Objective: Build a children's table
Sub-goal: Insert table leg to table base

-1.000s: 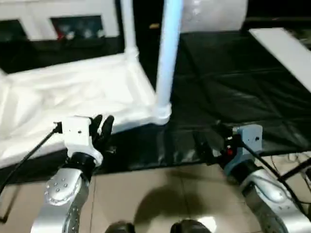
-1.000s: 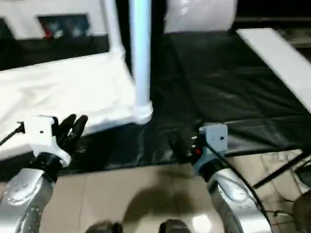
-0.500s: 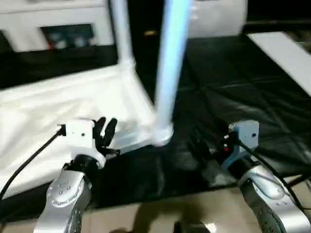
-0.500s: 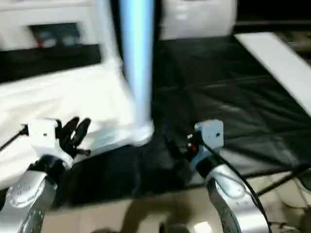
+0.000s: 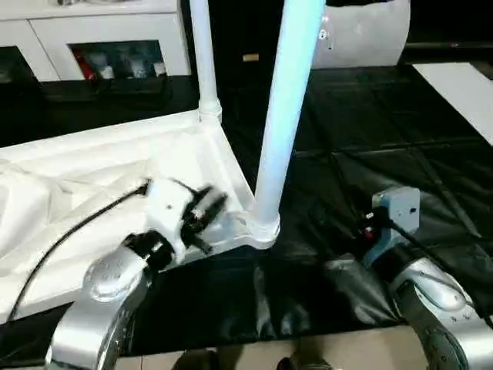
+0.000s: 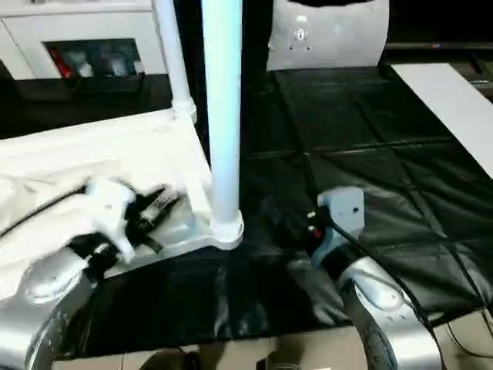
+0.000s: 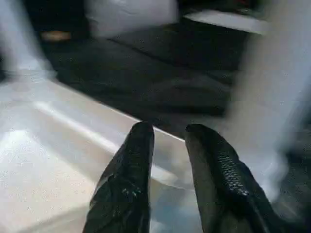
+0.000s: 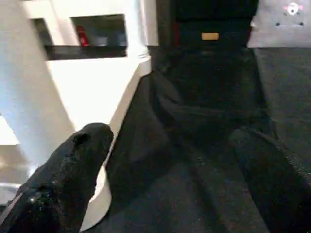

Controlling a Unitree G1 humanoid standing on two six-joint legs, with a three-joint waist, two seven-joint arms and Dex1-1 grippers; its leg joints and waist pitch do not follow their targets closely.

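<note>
Table [image 5: 115, 166] lies upside down on the black work table [image 5: 370, 116], ribbed underside up, toward the left side of the cover. Two legs stand upright in corner sockets: near leg [image 5: 283, 108] at the corner closest to the robot, far leg [image 5: 203, 54] at the corner behind it.

Left gripper [image 5: 206, 212] is over the top's underside just inside the near rim, pointing toward the near leg's socket [image 5: 262, 230], close to it; can't tell if it touches the plastic. Jaws narrowly parted, nothing between the fingers [image 7: 127, 184].

Right gripper [image 8: 170, 179] sits low over the black cover, just right of the near leg, not touching it. Jaws spread wide, empty. Its blue-grey wrist block [image 5: 394, 210] is right of the socket.

White cabinet [image 5: 108, 35] behind the work table, white panel [image 5: 462, 89] at the far right edge
</note>
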